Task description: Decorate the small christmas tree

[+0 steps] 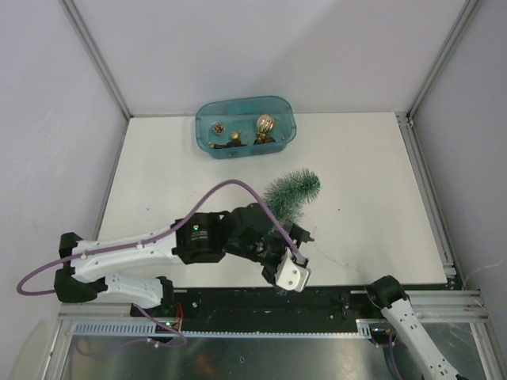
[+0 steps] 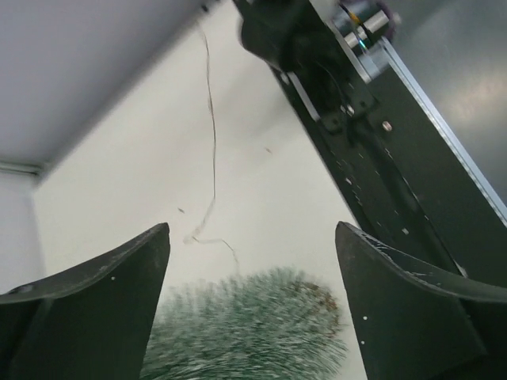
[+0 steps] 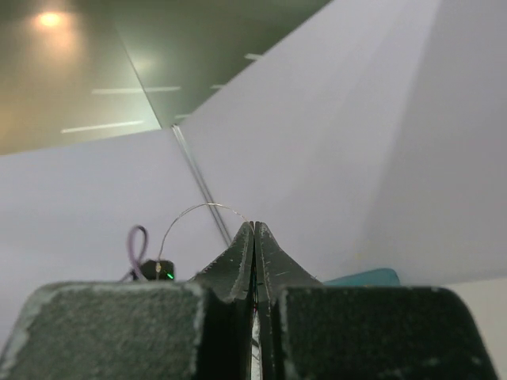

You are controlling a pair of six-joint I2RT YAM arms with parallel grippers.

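The small frosted dark-green Christmas tree (image 1: 295, 191) lies on its side on the white desk (image 1: 158, 174), slanted, near the middle. It is nearer the arms than the translucent teal plastic tub (image 1: 204, 119), which holds the gold and brown ornaments (image 1: 264, 124). The left claw (image 2: 252, 234) hangs over the tree's near end, its 2 black fingers (image 2: 119, 277) spread wide. In the left wrist view the blurred bristles sit between the fingers, gripped by neither. The right claw (image 3: 254, 230) is pressed fully closed on a thin gold thread, its arm folded at the desk's near right corner.
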